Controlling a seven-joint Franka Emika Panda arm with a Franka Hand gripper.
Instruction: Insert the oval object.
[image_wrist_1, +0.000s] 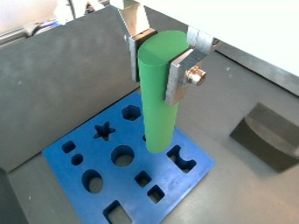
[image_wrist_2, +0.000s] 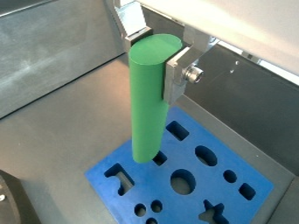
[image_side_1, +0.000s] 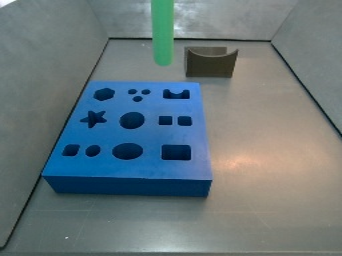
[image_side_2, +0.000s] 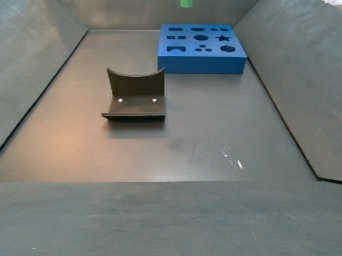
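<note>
No text, labels, brand names, numbers or signs can be read anywhere in these views. The gripper (image_wrist_1: 163, 63), closed on the upright oval object (image_wrist_1: 158, 92) above the blue block (image_side_1: 134, 135), carries no readable marking, and neither do they.

Flat bright blue block with shaped holes (image_side_1: 131, 138) lies on the dull grey metal floor (image_side_1: 254, 170); star, round, square and oval cutouts visible; small dark grey U-shaped piece (image_side_2: 134, 96) sits well apart from block, open side up; grey walls (image_side_2: 40, 60) enclose floor.
</note>
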